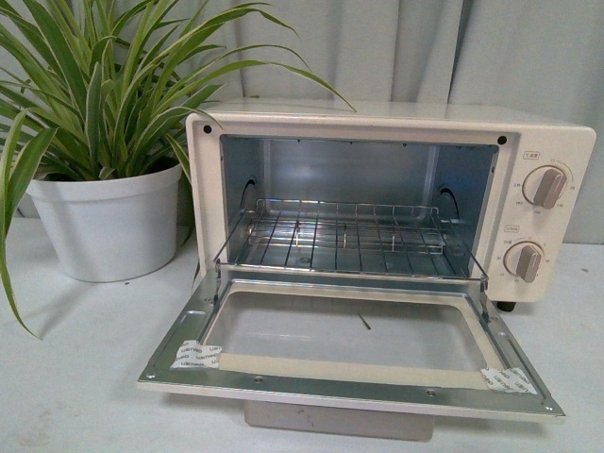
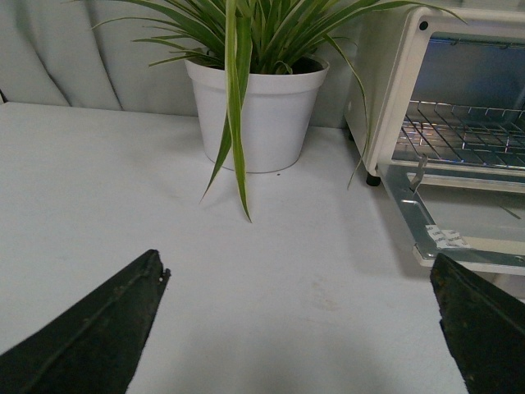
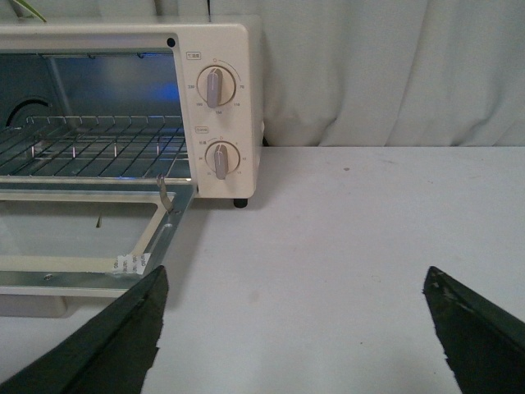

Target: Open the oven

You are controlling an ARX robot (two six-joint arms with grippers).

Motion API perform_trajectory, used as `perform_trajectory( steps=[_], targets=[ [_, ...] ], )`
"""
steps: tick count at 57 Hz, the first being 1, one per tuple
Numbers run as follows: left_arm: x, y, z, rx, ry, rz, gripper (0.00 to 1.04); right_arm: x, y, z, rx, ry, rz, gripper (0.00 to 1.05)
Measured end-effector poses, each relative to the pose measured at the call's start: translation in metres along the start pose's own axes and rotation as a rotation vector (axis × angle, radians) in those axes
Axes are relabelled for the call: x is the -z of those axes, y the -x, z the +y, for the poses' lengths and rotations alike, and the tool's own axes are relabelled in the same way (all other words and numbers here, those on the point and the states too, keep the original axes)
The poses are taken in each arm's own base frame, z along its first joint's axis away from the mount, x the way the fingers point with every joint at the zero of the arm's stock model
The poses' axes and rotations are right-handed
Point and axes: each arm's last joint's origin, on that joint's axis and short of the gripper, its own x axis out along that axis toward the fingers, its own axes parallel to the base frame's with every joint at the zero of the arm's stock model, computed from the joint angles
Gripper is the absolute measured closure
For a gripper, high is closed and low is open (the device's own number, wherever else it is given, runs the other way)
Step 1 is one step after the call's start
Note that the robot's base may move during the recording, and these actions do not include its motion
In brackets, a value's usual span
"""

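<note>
The cream-white oven [image 1: 543,132] stands on the white table with its glass-windowed door [image 1: 349,330] folded down flat toward me. Its pale bar handle [image 1: 340,421] hangs below the door's front edge. Inside, the wire rack [image 1: 344,236] is bare. Two round knobs [image 1: 545,187] sit on the right panel. Neither arm shows in the front view. My left gripper [image 2: 299,275] is open over bare table, left of the oven [image 2: 385,98] and its door [image 2: 463,226]. My right gripper [image 3: 291,279] is open over bare table, right of the oven [image 3: 238,90] and its door [image 3: 90,238].
A white pot [image 1: 106,226] with a long-leaved green plant [image 1: 104,85] stands left of the oven, leaves drooping over the table; it also shows in the left wrist view as the pot [image 2: 258,115]. A pale curtain [image 1: 425,47] hangs behind.
</note>
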Motion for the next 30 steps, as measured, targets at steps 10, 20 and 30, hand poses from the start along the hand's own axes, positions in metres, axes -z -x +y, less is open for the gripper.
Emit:
perform_trajectory(
  steps=[10,20,30],
  targets=[
    [0.0000,0.0000,0.0000,0.000,0.000,0.000,0.06,0.0000,0.0000,0.0000,0.000,0.000,0.000,0.09],
    [0.0000,0.0000,0.0000,0.000,0.000,0.000,0.06,0.0000,0.0000,0.0000,0.000,0.000,0.000,0.09],
    [0.0000,0.0000,0.0000,0.000,0.000,0.000,0.06,0.0000,0.0000,0.0000,0.000,0.000,0.000,0.09]
  ],
)
